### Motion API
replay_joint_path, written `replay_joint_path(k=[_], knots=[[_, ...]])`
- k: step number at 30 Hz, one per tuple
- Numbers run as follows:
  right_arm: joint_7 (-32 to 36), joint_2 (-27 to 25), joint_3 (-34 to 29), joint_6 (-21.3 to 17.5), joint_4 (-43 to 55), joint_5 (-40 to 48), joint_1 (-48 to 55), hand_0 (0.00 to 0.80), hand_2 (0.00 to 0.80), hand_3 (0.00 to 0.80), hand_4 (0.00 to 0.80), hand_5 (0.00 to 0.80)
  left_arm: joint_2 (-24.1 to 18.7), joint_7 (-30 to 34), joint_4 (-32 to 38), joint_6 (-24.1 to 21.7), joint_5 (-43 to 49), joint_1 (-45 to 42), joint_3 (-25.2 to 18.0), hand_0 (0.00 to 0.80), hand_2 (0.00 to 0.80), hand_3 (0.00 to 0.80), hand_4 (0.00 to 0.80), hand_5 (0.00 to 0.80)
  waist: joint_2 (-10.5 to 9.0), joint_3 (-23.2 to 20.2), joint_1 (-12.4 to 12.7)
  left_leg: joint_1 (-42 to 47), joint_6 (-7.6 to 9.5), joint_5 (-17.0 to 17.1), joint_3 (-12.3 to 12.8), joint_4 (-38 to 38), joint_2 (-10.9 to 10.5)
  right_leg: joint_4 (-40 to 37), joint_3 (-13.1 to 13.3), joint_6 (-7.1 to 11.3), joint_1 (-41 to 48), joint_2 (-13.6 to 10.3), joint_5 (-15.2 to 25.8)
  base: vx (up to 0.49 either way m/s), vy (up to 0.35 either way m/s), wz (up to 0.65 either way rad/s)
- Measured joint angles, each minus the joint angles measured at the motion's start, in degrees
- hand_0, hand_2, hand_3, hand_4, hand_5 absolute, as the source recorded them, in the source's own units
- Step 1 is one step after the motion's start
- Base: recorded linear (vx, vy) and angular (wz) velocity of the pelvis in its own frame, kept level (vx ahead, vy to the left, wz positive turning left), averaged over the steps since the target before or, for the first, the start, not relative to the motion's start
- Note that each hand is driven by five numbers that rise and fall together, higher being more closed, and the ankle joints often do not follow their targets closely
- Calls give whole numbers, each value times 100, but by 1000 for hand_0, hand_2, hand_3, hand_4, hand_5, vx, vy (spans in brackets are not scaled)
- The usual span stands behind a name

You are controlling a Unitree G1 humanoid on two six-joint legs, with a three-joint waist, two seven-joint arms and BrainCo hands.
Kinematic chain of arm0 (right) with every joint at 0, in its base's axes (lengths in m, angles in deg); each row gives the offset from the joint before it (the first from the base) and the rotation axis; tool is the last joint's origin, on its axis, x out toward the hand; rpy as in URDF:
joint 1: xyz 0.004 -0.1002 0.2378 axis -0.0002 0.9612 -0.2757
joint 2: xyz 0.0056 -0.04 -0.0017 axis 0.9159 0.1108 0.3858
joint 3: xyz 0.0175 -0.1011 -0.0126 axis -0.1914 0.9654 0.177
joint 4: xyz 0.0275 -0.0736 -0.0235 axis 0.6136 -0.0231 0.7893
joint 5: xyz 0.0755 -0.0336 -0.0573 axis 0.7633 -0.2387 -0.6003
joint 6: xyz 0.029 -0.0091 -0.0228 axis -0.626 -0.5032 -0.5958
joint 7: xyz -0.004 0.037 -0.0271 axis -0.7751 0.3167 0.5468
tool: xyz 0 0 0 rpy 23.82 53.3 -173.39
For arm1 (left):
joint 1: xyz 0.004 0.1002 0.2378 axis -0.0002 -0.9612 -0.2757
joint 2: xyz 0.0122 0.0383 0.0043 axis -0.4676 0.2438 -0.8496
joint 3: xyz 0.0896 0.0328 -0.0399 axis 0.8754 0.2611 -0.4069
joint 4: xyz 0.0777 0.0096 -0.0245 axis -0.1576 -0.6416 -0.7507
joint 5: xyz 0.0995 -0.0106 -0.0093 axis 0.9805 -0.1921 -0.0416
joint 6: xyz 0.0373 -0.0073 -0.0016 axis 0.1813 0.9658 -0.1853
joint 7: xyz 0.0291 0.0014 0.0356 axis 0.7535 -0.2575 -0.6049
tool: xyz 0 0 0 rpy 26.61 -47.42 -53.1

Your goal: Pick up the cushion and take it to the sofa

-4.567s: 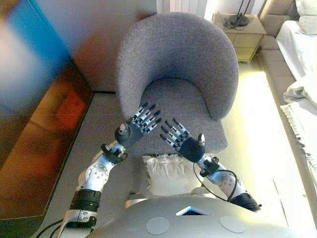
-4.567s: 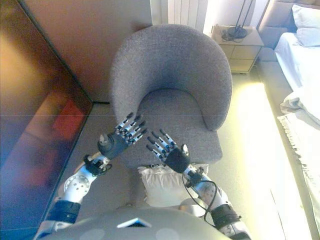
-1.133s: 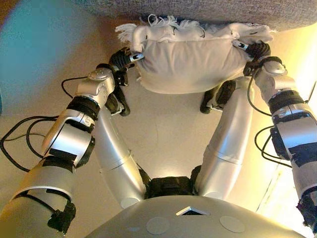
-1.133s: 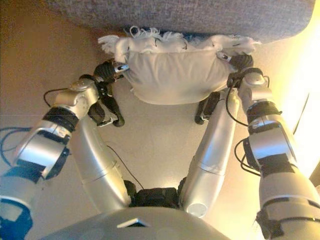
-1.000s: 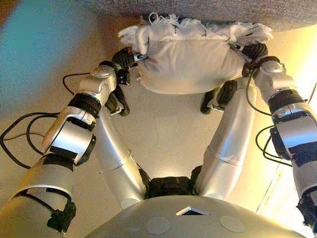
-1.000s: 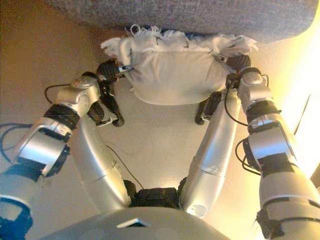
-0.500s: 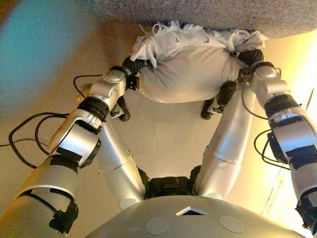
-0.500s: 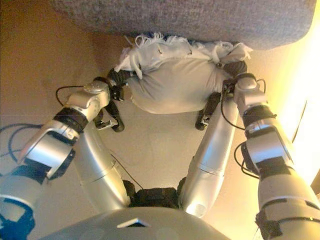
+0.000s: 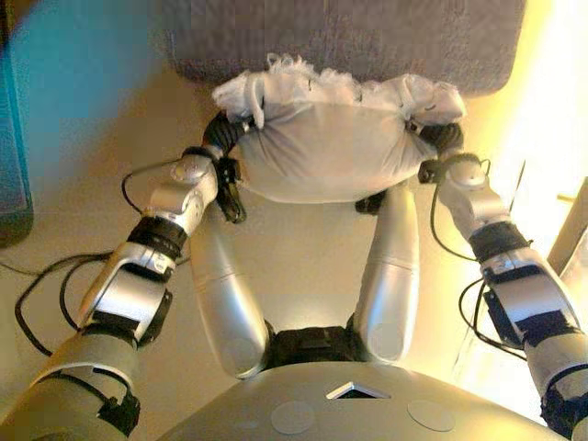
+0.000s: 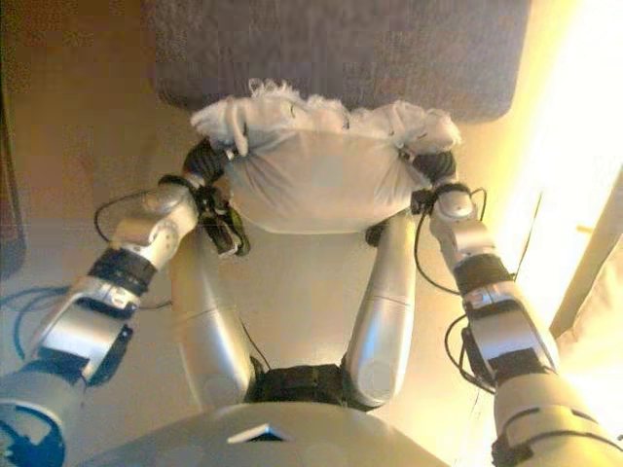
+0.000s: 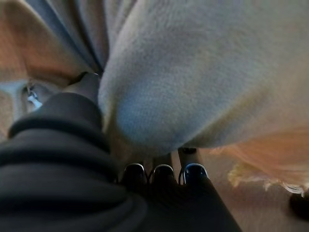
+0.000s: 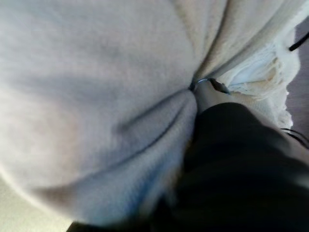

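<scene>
The white cushion [image 9: 322,147] with a frilled edge is held up off the floor between both hands, just in front of the grey armchair [image 9: 349,37]. My left hand [image 9: 223,138] grips its left end; in the left wrist view the fingers [image 11: 163,173] curl under the cushion [image 11: 207,72] and the thumb presses into its side. My right hand [image 9: 443,140] grips the right end; in the right wrist view the thumb [image 12: 208,92] digs into a fold of the cushion [image 12: 87,87], and the other fingers are hidden.
The armchair's seat front is right behind the cushion. A dark cabinet [image 9: 14,138] stands at the left. A pale upright edge [image 9: 571,230] and white cloth [image 10: 599,331] show at the right. Beige floor lies below the cushion.
Both hands have closed in on the cushion's ends and raised it; it is bunched tighter. The whole view has shifted, showing more of the armchair's front.
</scene>
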Motion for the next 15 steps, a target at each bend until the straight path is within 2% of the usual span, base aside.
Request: replay_joint_path(k=[2, 5, 8, 9, 11, 15], knots=[[5, 6, -46, -1, 199, -1, 87, 800, 800, 800, 800, 800, 54, -12, 174, -36, 2, -139, -170, 800, 800, 800, 800, 800, -48, -143, 28, 529, -6, 44, 45, -496, -102, -511, -38, -12, 471, 7, 87, 179, 3, -11], [-15, 4, -175, -2, 640, -36, -32, 800, 800, 800, 800, 800, 37, -73, 335, -181, 0, -125, -463, 800, 800, 800, 800, 800, -120, -307, 48, 967, -138, 175, -16, -929, -177, -1036, -42, 13, 870, 138, 335, 132, 70, -22], [-72, 8, -228, 7, 815, -85, -267, 800, 800, 800, 800, 800, 28, -207, 355, -196, -15, -169, -602, 800, 800, 800, 800, 800, -159, -345, 164, 1708, -201, 211, -373, -1502, -489, -1875, 38, 19, 1527, 253, 753, 155, 105, -48], [-73, 7, -231, -18, 834, -104, -252, 800, 800, 800, 800, 800, 74, -231, 364, -246, -20, -260, -589, 800, 800, 800, 800, 800, -165, -524, 218, 1873, -228, 206, -410, -1705, -536, -2145, 92, 30, 1621, 265, 895, 134, 62, -56], [-67, 13, -300, -19, 863, -70, -221, 800, 800, 800, 800, 800, 131, -244, 451, -276, -21, -350, -682, 800, 800, 800, 800, 800, -123, -663, 198, 2145, -241, 208, -375, -1944, -519, -2557, 22, 48, 1987, 261, 1049, 159, 0, -17], [61, 212, -571, -17, 885, 459, 258, 800, 800, 800, 800, 800, 310, -246, 609, -273, -4, -629, -728, 800, 800, 800, 800, 800, -120, -1101, 215, 2693, -289, 385, -379, -2569, -476, -3133, -307, 13, 2670, 281, 1129, 227, -20, 18]])
